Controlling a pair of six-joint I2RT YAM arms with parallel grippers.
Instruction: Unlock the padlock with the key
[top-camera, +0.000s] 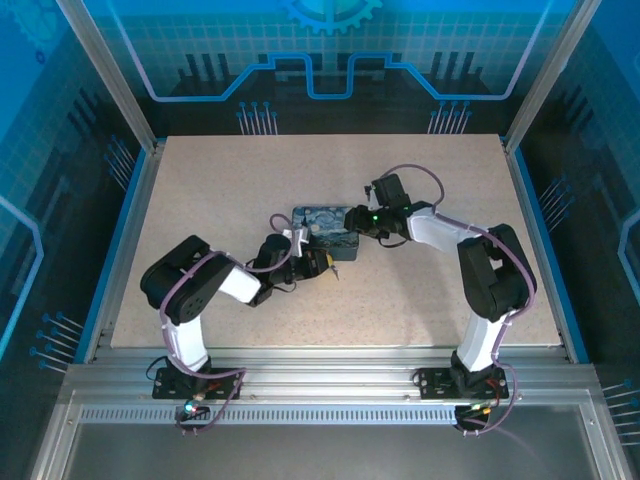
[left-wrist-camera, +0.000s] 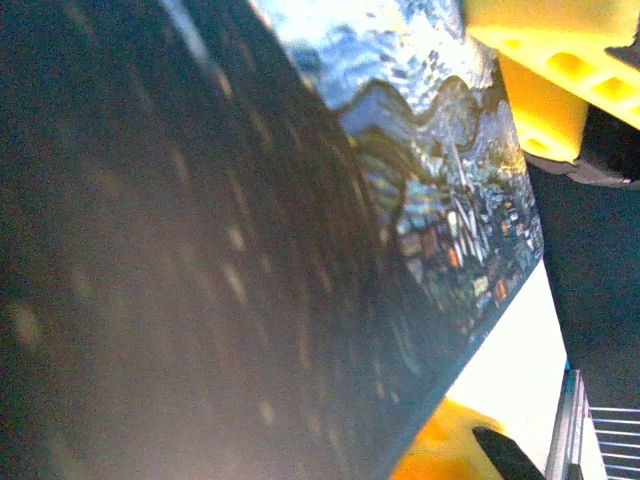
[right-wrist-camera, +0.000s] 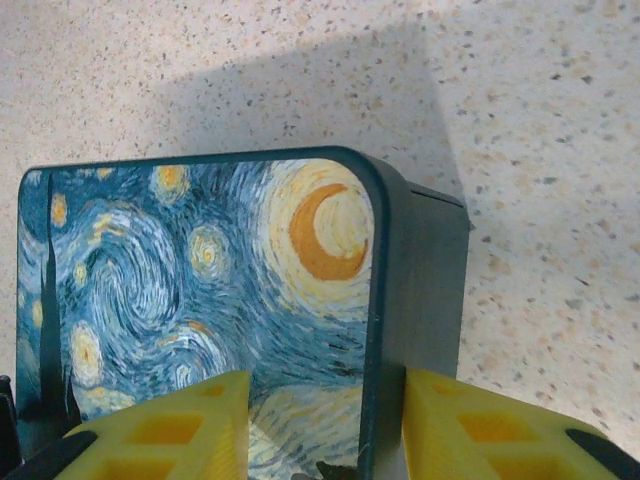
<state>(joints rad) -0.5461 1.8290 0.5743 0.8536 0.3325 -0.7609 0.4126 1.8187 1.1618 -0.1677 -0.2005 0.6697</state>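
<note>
I count one painted box on the surface, two arms, and two yellow fingers on my right wrist view.

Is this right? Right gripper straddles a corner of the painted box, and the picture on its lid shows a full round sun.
Not quite. The right wrist view shows an orange crescent moon on the painted box, not a full round sun. The rest holds: the right gripper straddles the box's corner, one yellow finger over the lid and one outside its wall.
</note>
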